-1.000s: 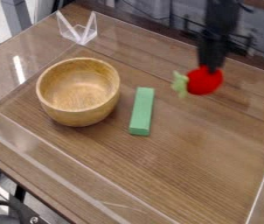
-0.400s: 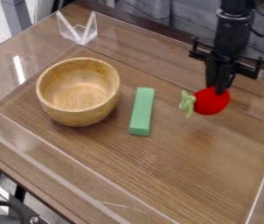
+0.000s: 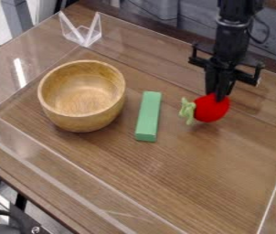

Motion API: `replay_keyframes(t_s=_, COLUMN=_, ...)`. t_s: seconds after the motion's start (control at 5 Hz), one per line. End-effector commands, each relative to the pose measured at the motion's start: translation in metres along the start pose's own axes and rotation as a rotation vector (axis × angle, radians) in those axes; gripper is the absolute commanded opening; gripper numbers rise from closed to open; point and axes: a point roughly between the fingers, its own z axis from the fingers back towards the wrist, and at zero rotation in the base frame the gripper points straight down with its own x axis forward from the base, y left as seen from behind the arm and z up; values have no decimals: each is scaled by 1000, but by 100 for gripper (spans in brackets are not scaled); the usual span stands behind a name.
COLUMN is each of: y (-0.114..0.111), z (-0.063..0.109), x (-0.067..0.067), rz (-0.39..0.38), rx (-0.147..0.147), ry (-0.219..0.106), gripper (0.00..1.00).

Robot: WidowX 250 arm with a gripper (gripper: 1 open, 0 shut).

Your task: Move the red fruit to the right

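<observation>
The gripper [image 3: 210, 94] grasps the red fruit [image 3: 210, 110], right of the green block [image 3: 149, 117]; it should lower gently there, releasing only once supported.

On my feed I see one rounded, bright-red toy fruit with a leafy green top [image 3: 209, 109], smooth and plump. I have it lying on its side, more or less, its light-green leaves facing the left of my view and the red body toward the right. It sits to the right of centre as I look at it, in the upper half of my view. Its upper edge is partly hidden from me; the red I can see looks whole.
</observation>
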Motion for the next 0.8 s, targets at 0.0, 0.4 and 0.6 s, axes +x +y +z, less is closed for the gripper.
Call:
replay_keyframes(t_s=0.0, y=5, z=14, x=10, rz=1, rx=5, ry=-56, gripper=0)
replay_keyframes(t_s=0.4, y=9, z=5, x=10, rz=-3, rx=8, ry=-38, gripper=0)
replay_keyframes(t_s=0.6, y=10, z=13, x=6, rz=6, rx=6, ry=-53, gripper=100)
